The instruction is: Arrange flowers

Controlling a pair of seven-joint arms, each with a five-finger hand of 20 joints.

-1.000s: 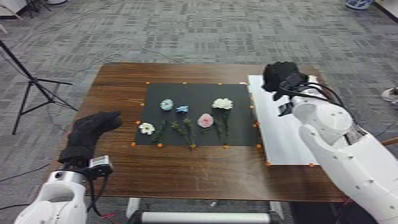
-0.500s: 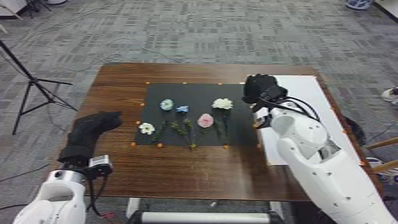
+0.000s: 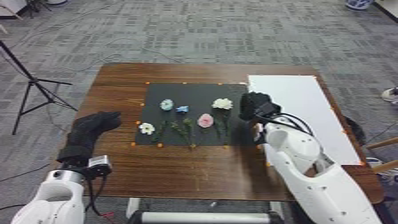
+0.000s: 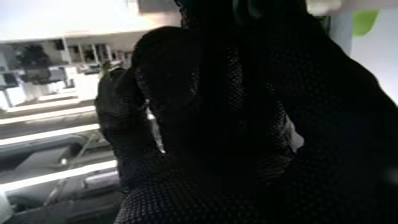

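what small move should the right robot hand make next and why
Probably lower the right robot hand and release the plant it holds on the mat, right of the larger white flower: the hand is at the right edge of the black mat, and that bloom lies nearest.

- The mat (image 3: pixel 200 90) lies on the tabletop (image 3: pixel 200 172); the sheet (image 3: pixel 298 100) lies to its right.
- On the mat's far half, left to right: first flower (image 3: pixel 166 104), second flower (image 3: pixel 182 109) just beside it, third flower (image 3: pixel 222 103) apart.
- Fourth flower (image 3: pixel 205 120): before the third, slightly left.
- Fifth flower (image 3: pixel 147 128): near the mat's left edge.
- Sprigs (image 3: pixel 188 131) lie between the fourth and fifth.
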